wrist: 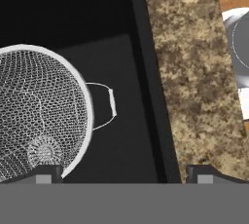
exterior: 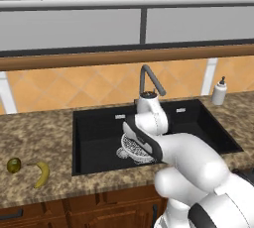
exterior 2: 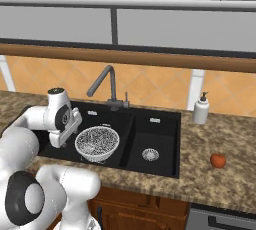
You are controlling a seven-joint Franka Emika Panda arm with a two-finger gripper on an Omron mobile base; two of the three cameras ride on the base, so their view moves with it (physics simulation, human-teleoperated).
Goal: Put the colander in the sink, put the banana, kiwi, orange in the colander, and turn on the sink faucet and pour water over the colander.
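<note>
The colander (exterior 2: 97, 143) sits upright in the large basin of the black sink (exterior 2: 160, 124); it holds nothing. My gripper (exterior 2: 64, 140) hangs just left of it over the basin, open and holding nothing. In the hand view the colander (wrist: 34, 116) lies at the left with its wire handle (wrist: 111, 105) toward the gap of my gripper (wrist: 124, 177). The arm hides most of the colander (exterior: 130, 151) in the left base view. The kiwi (exterior: 14, 165) and banana (exterior: 42, 173) lie on the counter left of the sink. The orange (exterior 2: 218, 160) rests on the counter to the right. No water runs from the sink faucet (exterior 2: 107, 86).
A white soap dispenser (exterior 2: 201, 109) stands at the back right of the sink. The smaller basin has a silver drain (exterior 2: 150, 154). Speckled granite counter (wrist: 194, 72) borders the sink's wall (wrist: 151, 96) close to my hand.
</note>
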